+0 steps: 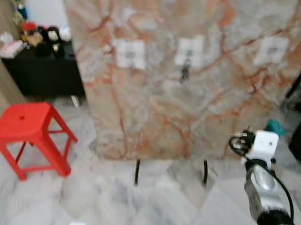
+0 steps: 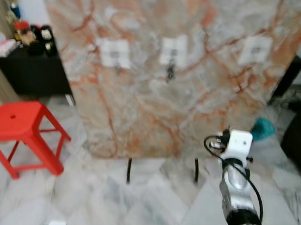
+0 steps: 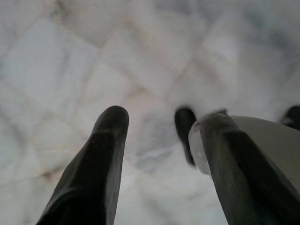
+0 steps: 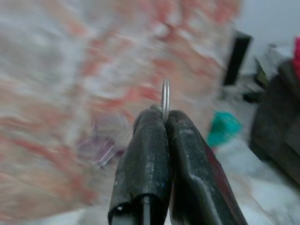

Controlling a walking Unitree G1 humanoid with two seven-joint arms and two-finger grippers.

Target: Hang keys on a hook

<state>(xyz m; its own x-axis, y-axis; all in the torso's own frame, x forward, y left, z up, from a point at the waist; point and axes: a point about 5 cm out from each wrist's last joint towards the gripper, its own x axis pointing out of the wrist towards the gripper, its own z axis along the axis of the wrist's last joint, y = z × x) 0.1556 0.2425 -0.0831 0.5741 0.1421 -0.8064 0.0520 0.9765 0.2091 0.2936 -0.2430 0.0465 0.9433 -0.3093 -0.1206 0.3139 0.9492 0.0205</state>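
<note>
The right pincer (image 4: 164, 123), pressed together on the key ring (image 4: 165, 96), faces the marble panel (image 1: 200, 89) ahead; that thin edge grip could let the ring twist past a hook (image 1: 188, 51).

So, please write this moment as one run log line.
right gripper: shut on key ring | left gripper: open, idle | panel hooks: ahead, unreached

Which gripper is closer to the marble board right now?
Right. The right gripper, pinching a key ring, is raised toward the board; the left gripper points down at the floor.
</note>
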